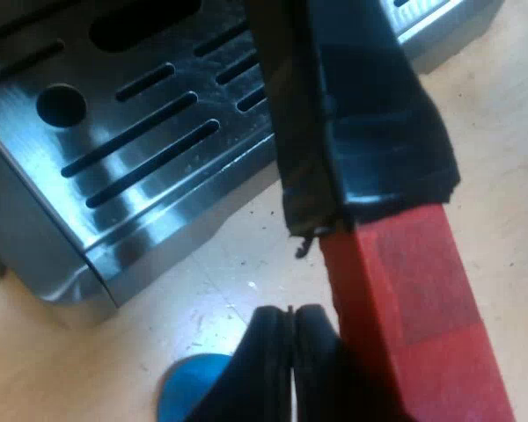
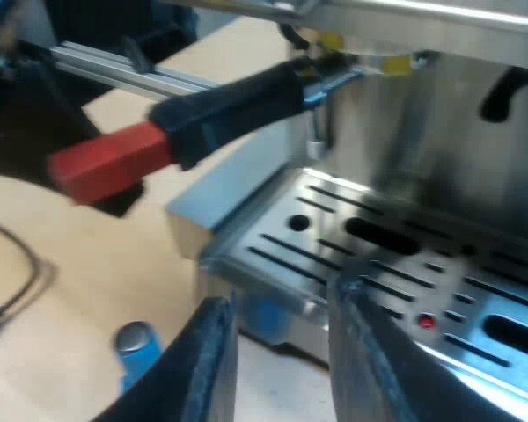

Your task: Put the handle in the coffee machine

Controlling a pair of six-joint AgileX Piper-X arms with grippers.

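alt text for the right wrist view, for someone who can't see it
The holder's dark handle with a red end sticks out from the espresso machine's front, above the slotted drip tray. The right tool hangs open near the tray's edge, holding nothing, and a blue tamper stands on the table beside the machine.

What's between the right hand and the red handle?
The right wrist view shows the drip tray lying between the right hand and the handle.
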